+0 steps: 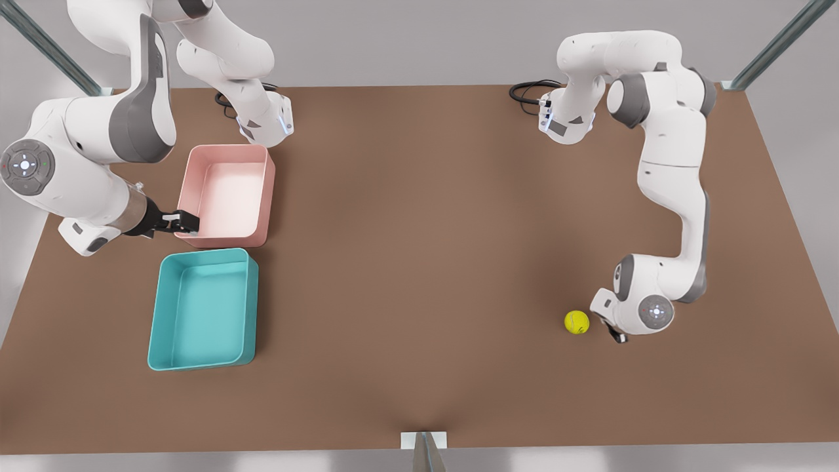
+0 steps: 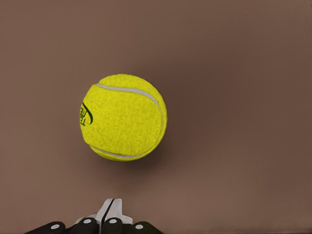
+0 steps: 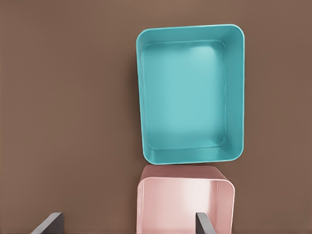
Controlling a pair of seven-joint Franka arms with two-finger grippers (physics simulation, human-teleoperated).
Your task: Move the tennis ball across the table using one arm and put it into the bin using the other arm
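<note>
Left hand (image 1: 616, 335) beside tennis ball (image 1: 577, 322); logo in wrist view.

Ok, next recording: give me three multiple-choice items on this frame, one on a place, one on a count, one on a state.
1. Where is the tennis ball?
A. In the teal bin
B. On the table, beside the left gripper
C. In the pink bin

2. How many bins stand on the table?
A. One
B. Three
C. Two

3. What state is the right gripper in?
A. Open and empty
B. Shut on the ball
C. Shut on a bin's rim

Key:
1 B: the ball lies on bare tabletop at the front view's right, far from both bins.
2 C: one pink bin and one teal bin sit next to each other.
3 A: the right wrist view shows its fingers spread wide with nothing between them.
</note>
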